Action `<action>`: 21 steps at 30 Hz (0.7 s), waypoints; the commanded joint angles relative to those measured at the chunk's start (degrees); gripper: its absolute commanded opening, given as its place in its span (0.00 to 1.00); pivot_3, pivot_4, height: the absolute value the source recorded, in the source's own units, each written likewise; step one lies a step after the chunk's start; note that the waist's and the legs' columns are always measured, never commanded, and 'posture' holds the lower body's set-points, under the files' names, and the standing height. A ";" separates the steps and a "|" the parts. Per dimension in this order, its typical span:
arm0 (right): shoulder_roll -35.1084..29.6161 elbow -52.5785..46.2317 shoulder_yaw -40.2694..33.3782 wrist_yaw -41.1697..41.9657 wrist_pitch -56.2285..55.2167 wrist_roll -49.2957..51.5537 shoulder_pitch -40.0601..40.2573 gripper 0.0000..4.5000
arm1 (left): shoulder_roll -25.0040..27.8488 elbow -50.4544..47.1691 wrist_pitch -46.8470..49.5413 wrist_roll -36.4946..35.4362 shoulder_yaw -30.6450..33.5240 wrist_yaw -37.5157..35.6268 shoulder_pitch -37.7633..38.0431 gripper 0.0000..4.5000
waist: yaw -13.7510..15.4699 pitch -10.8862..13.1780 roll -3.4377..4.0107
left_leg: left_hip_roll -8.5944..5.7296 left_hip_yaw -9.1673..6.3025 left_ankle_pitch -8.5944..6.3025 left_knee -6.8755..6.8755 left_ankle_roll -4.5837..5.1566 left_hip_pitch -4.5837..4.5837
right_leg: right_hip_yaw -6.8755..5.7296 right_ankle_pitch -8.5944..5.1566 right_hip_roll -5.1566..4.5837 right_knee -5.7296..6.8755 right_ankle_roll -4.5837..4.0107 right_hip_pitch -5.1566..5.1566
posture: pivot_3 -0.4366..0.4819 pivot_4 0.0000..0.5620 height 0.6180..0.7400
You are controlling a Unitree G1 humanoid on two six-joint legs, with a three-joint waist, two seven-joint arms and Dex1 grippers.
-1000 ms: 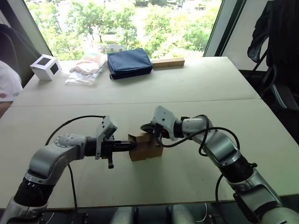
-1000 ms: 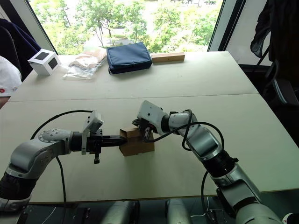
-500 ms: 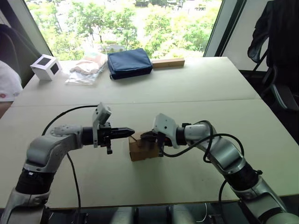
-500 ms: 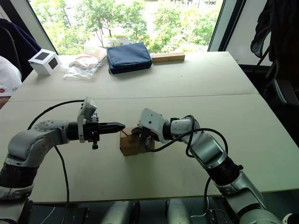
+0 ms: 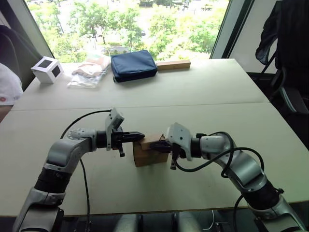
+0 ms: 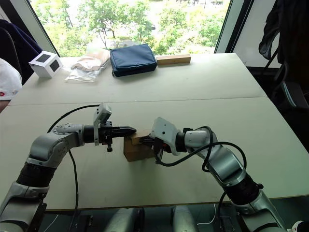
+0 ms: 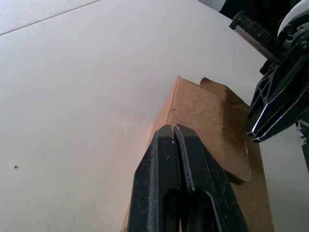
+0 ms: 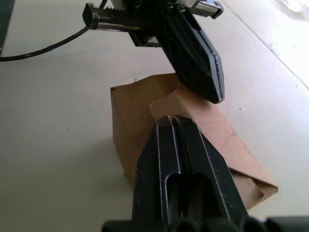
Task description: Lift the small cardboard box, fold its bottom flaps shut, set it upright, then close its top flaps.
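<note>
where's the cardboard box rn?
The small brown cardboard box stands on the pale table near its front, between the left pincer and right pincer.

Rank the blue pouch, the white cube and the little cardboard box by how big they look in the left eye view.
1. Blue pouch
2. Cardboard box, though it sits nearer the camera
3. White cube

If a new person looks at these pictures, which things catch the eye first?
Most striking is the small cardboard box on the near part of the table, with the left gripper and right gripper meeting over its top, both shut. Far behind lie a blue pouch and a white cube.
</note>
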 commanded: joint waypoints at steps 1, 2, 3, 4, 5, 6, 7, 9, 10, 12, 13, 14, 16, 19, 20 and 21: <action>-0.72 -1.02 1.29 -0.10 -2.34 -1.98 -0.89 0.00 | -0.17 -1.35 0.79 -0.81 0.78 -0.36 -0.68 0.01 | -0.02 0.00 0.00 | 0.00 0.00 0.00 0.00 0.00 0.00 | 0.00 0.00 0.00 0.00 0.00 0.00 | 0.48 0.27 1.00; -0.73 -0.53 1.70 -0.08 -2.69 -2.49 -1.10 0.00 | -0.22 -1.54 1.03 -0.88 0.74 -0.26 -0.69 0.01 | 0.00 0.00 0.00 | 0.00 0.00 0.00 -0.01 0.00 0.00 | 0.00 0.00 0.01 0.00 0.00 -0.01 | 0.48 0.27 1.00; -0.68 -0.10 1.93 -0.04 -2.94 -2.84 -1.33 0.00 | -0.28 -1.64 1.17 -0.90 0.69 -0.20 -0.75 0.01 | 0.00 0.00 0.00 | 0.00 0.00 0.00 -0.01 0.00 0.00 | 0.00 0.00 0.01 0.00 0.00 -0.01 | 0.48 0.27 1.00; -0.57 0.32 2.07 -0.08 -3.15 -3.10 -1.56 0.00 | -0.28 -1.74 1.33 -0.92 0.63 -0.19 -0.77 0.01 | 0.00 0.00 0.00 | 0.00 0.00 0.00 -0.01 -0.01 0.00 | 0.00 0.00 0.01 0.00 0.00 0.00 | 0.48 0.27 1.00; -0.55 0.79 2.28 -0.03 -3.48 -3.44 -1.83 0.00 | -0.33 -1.79 1.51 -0.98 0.61 -0.15 -0.82 0.01 | 0.00 0.00 0.00 | 0.00 0.00 0.00 -0.01 -0.01 0.00 | 0.00 0.00 0.00 0.00 0.00 0.00 | 0.48 0.27 1.00; -0.61 1.22 2.55 0.05 -3.85 -3.83 -2.07 0.00 | -0.38 -1.80 1.65 -1.03 0.64 -0.11 -0.87 0.01 | 0.00 0.00 0.00 | 0.00 0.00 0.00 -0.01 -0.01 0.00 | 0.00 0.00 0.00 0.00 0.00 0.00 | 0.48 0.27 1.00; -0.68 1.69 2.83 0.14 -4.25 -4.25 -2.28 0.00 | -0.44 -1.74 1.72 -1.05 0.65 -0.08 -0.93 0.01 | 0.01 0.00 0.00 | 0.00 0.00 0.01 0.00 -0.01 0.00 | 0.00 0.00 0.00 0.00 0.00 0.00 | 0.48 0.27 1.00; -0.83 2.31 3.31 0.47 -4.99 -5.01 -2.50 0.00 | -0.65 -1.65 1.88 -1.18 0.88 0.20 -0.97 0.01 | 0.04 0.00 0.00 | -0.01 0.00 0.01 0.00 -0.01 0.00 | 0.00 0.00 0.00 0.00 0.00 0.00 | 0.48 0.27 1.00; -0.85 2.49 3.47 0.62 -5.27 -5.29 -2.56 0.00 | -0.78 -1.62 1.97 -1.28 1.08 0.42 -0.96 0.01 | 0.07 0.00 0.00 | -0.01 0.00 0.01 0.00 -0.02 0.01 | -0.01 0.00 0.00 0.00 0.00 0.01 | 0.48 0.27 1.00; -0.88 2.60 3.64 0.99 -5.86 -5.60 -2.63 0.00 | -1.09 -1.46 1.96 -1.18 1.56 1.04 -0.98 0.01 | 0.09 0.00 0.00 | -0.01 0.00 0.01 0.01 -0.02 0.01 | -0.01 0.00 0.00 0.00 0.00 0.02 | 0.48 0.27 1.00; -0.76 2.39 3.44 1.28 -6.19 -5.29 -2.58 0.00 | -1.15 -1.31 1.90 -1.02 1.66 1.18 -1.01 0.01 | 0.05 0.00 0.00 | -0.01 0.00 0.01 0.00 -0.02 0.01 | -0.01 0.00 0.00 0.00 0.00 0.01 | 0.48 0.27 1.00; -0.68 1.91 3.13 1.84 -6.40 -4.62 -2.50 0.00 | -1.15 -1.23 1.86 -0.92 1.69 1.18 -1.01 0.01 | 0.04 0.00 0.00 | -0.01 0.00 0.01 0.00 -0.02 0.01 | -0.01 0.00 0.00 0.00 0.00 0.01 | 0.48 0.27 1.00; -0.35 1.05 2.37 2.68 -6.27 -3.16 -2.33 0.00 | -1.15 -1.16 1.85 -0.86 1.71 1.13 -0.93 0.01 | 0.04 0.00 0.00 | 0.00 0.00 0.01 0.00 -0.02 0.01 | -0.01 0.00 0.01 0.01 0.00 0.01 | 0.48 0.27 1.00; 0.10 0.73 2.06 3.28 -6.30 -1.87 -1.90 0.00 | -1.24 -1.12 1.90 -0.84 1.75 1.16 -0.85 0.01 | 0.03 0.00 0.00 | 0.00 0.00 0.01 0.00 -0.02 0.01 | -0.01 0.00 0.01 0.01 0.00 0.01 | 0.48 0.27 1.00; 0.00 0.72 2.28 3.44 -6.43 -1.85 -1.74 0.00 | -1.31 -1.08 1.94 -0.82 1.76 1.21 -0.90 0.01 | 0.03 0.00 0.00 | 0.00 0.00 0.01 0.00 -0.02 0.01 | -0.01 0.00 0.01 0.01 0.00 0.01 | 0.48 0.27 1.00; -0.03 0.76 2.49 3.47 -6.54 -1.95 -1.62 0.00 | -1.36 -1.11 2.00 -0.82 1.76 1.24 -0.93 0.01 | 0.06 0.00 0.00 | 0.00 0.00 0.01 0.00 -0.02 0.01 | -0.01 0.00 0.01 0.01 0.00 0.01 | 0.48 0.27 1.00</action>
